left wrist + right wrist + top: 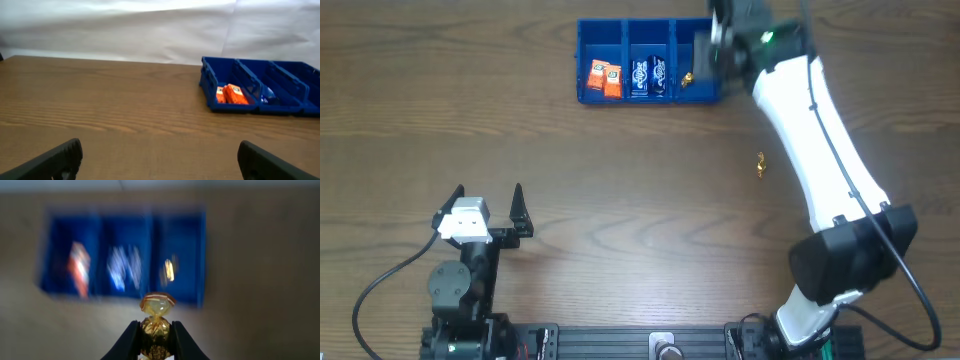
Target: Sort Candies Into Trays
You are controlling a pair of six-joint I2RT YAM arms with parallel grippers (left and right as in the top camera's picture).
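The right gripper (155, 330) clenches a gold candy (156, 321), its long axis pointing straight out toward the blue tray (192, 240).

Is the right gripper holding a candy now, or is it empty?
Holding: the right gripper is shut on a gold candy, which sits clamped between its jaws.

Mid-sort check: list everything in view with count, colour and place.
table: 1, brown wood.
tray: 1, blue, three compartments, table's far side.
orange candies: 2, orange, left compartment.
blue candies: 2, blue, middle compartment.
tray gold candy: 1, gold, right compartment.
loose gold candy: 1, gold, bare table, right of centre.
held gold candy: 1, gold, in right tool.
left tool: 1, black, open, near its base.
right tool: 1, black, shut on held gold candy, raised near tray.
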